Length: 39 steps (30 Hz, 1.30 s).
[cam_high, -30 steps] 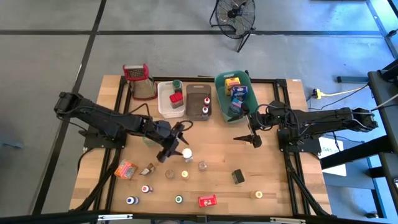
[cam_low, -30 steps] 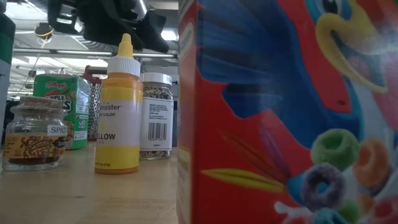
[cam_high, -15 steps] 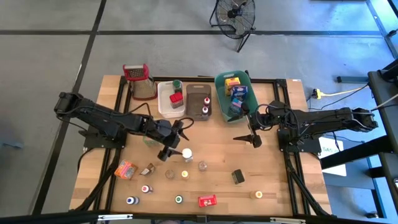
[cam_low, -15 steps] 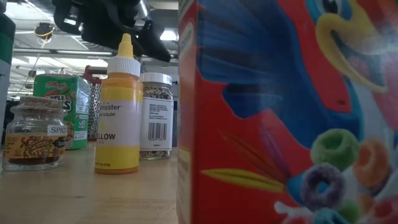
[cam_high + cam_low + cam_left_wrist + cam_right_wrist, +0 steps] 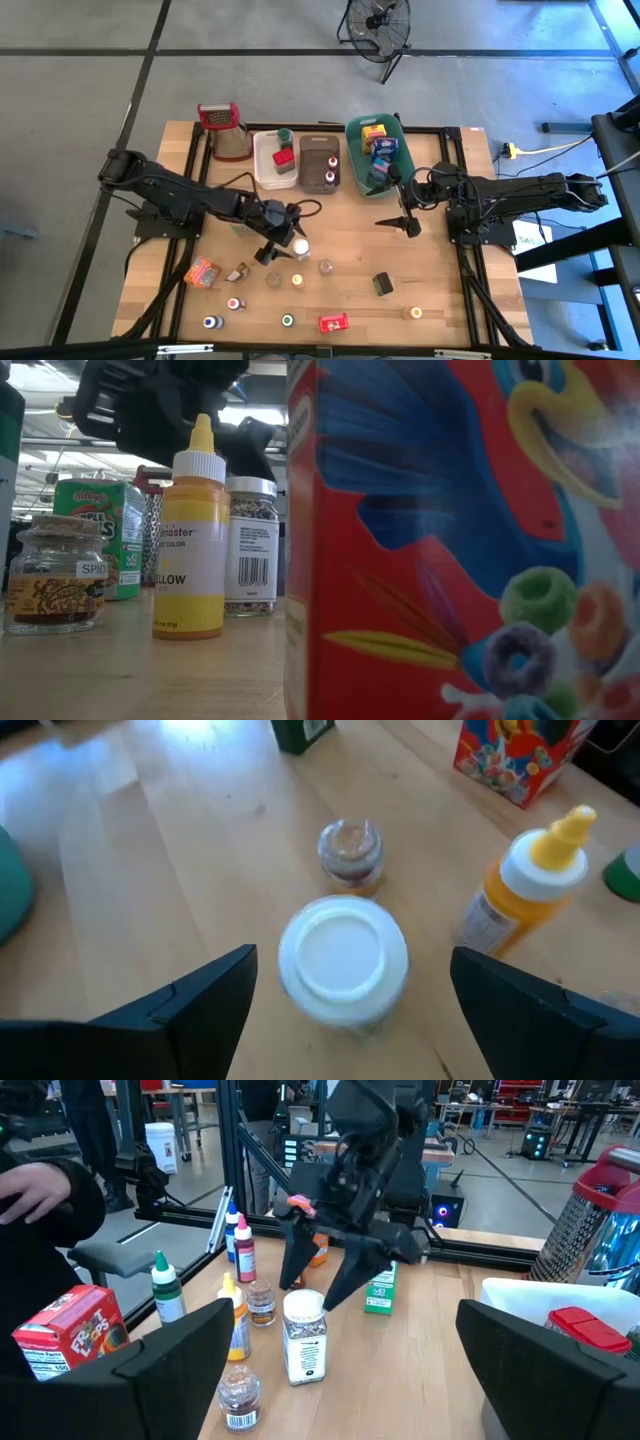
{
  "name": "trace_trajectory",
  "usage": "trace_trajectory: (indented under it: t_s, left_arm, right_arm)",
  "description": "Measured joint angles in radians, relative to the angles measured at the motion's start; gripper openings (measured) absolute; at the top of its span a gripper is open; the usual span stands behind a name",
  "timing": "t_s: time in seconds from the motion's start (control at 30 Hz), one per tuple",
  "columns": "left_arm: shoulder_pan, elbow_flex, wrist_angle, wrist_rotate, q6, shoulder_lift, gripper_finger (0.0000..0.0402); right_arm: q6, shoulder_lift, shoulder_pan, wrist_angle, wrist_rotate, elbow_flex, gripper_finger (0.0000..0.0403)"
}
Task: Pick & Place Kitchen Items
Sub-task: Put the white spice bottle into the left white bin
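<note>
My left gripper hangs wide open directly above the upright white-capped jar, fingers flanking its cap. My right gripper waits well right of it, also open; left is far nearer.

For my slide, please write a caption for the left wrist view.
Left gripper, fingers open, above the white-capped clear jar, beside a yellow squeeze bottle.

Steel grater (red handle) beside white, brown, teal bins — floor fan beyond.
</note>
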Motion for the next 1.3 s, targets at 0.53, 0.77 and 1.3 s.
trace_trajectory:
  t_s: [0.53, 0.77, 1.3]
  left_arm:
    - [0.000, -0.019, 0.049, 0.011, 0.019, 0.006, 0.0327]
    - [0.016, -0.025, 0.057, 0.041, 0.024, 0.006, 0.0328]
    - [0.093, -0.025, 0.117, 0.237, 0.045, 0.092, 0.0329]
  right_arm:
    - [0.000, 0.000, 0.000, -0.001, -0.001, 0.000, 0.0385]
    - [0.000, 0.000, 0.000, -0.001, -0.003, 0.000, 0.0385]
    - [0.000, 0.000, 0.000, 0.000, -0.003, 0.000, 0.0385]
